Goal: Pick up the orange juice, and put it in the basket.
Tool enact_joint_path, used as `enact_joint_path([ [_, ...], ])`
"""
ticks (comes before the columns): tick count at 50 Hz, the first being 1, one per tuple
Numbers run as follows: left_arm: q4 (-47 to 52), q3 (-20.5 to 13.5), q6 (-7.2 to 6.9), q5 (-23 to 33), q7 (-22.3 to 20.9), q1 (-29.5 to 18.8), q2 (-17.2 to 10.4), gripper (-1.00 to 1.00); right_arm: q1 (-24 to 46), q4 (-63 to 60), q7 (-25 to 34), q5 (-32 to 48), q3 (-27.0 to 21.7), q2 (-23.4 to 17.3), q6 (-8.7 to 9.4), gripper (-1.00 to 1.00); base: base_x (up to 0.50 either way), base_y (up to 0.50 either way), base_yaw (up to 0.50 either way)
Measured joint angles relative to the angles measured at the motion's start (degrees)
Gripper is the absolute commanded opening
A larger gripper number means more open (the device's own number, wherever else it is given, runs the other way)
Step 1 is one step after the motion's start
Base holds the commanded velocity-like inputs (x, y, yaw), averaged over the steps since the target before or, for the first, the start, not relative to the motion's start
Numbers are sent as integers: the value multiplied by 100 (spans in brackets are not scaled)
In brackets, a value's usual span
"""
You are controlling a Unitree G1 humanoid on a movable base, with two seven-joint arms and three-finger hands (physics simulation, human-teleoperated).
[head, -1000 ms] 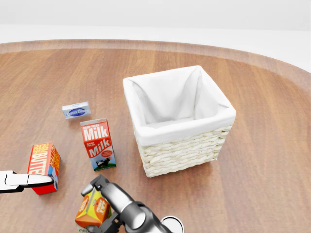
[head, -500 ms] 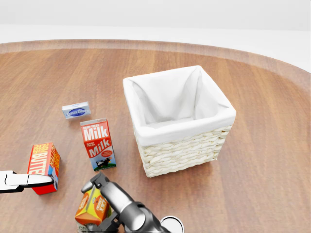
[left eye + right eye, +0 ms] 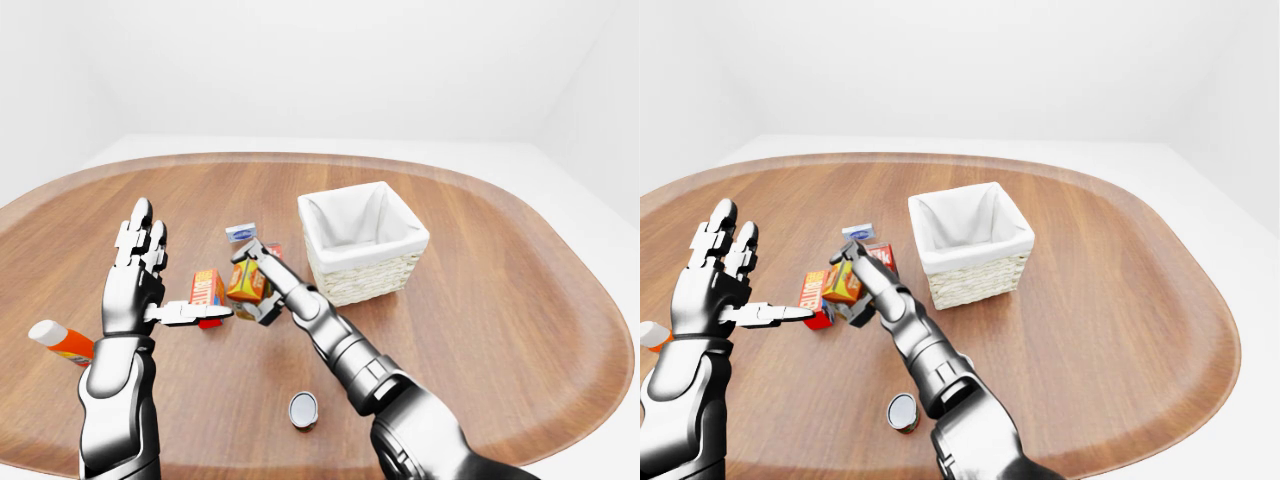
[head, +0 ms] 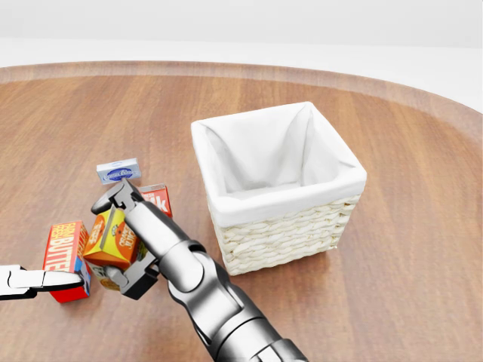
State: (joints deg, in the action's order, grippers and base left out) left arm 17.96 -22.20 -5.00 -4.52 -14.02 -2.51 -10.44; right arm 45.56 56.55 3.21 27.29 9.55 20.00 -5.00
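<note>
One orange juice carton point(image 4: 112, 238) is clamped in the right hand point(image 4: 124, 241), lifted above the wooden table point(image 4: 423, 249), left of the single lined wicker basket point(image 4: 278, 185). The milk carton point(image 4: 157, 199) stands partly hidden behind the arm, between a butter box point(image 4: 66, 256) and the basket. Left hand point(image 3: 135, 275) is spread open and empty. A can point(image 3: 303, 409) and a tube point(image 3: 60, 341) lie apart.

- Our arms are glossy silver-grey metal, built of rounded segments with ringed joints near the elbows.
- Our left hand point(image 3: 140, 275) has pale, blocky, jointed fingers with dark seams.
- Our right hand point(image 4: 124, 241) carries black finger links and dark knuckle housings.
</note>
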Motion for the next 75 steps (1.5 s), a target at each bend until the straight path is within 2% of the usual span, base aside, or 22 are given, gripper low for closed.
enact_joint_path([
  [75,-56,9,0,10,-10,4,0,100,778,-1200,217,-330,-49,-119,0,-100,0,0,0],
])
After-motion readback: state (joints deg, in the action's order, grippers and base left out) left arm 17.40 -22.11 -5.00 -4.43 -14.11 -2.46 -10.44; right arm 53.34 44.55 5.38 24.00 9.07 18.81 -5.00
